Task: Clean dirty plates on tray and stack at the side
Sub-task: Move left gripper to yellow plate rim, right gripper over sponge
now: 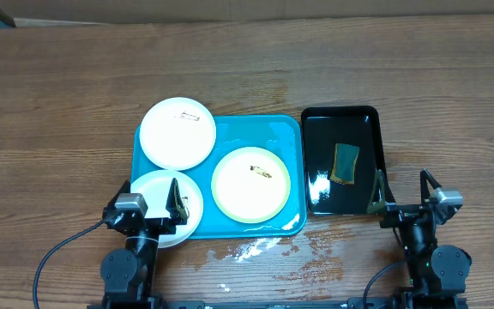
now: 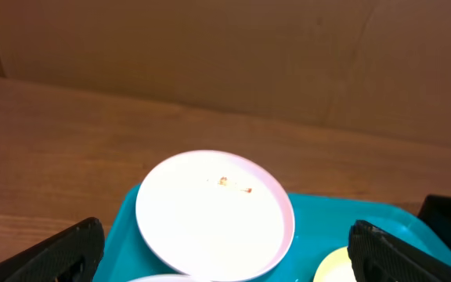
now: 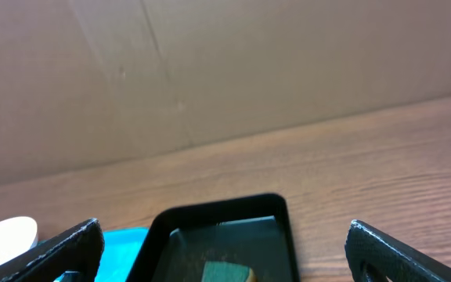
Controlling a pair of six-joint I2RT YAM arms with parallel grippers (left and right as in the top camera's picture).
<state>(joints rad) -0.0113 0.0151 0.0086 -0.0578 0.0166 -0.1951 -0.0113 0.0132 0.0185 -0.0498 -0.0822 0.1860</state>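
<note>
My left tool [image 1: 151, 194] and right tool [image 1: 401, 187] stand apart, empty; cleaning looks unstarted. Next I'd fetch the sponge [image 1: 346, 163] for the smudged plates [image 1: 250, 184].

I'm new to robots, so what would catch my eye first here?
A turquoise tray sits mid-table holding three plates: a white plate at its far-left corner, a second white plate near-left, a yellow-green plate on the right. Right of it, a black tray holds a green sponge. The left claw and right claw hang open at the near edge.
</note>
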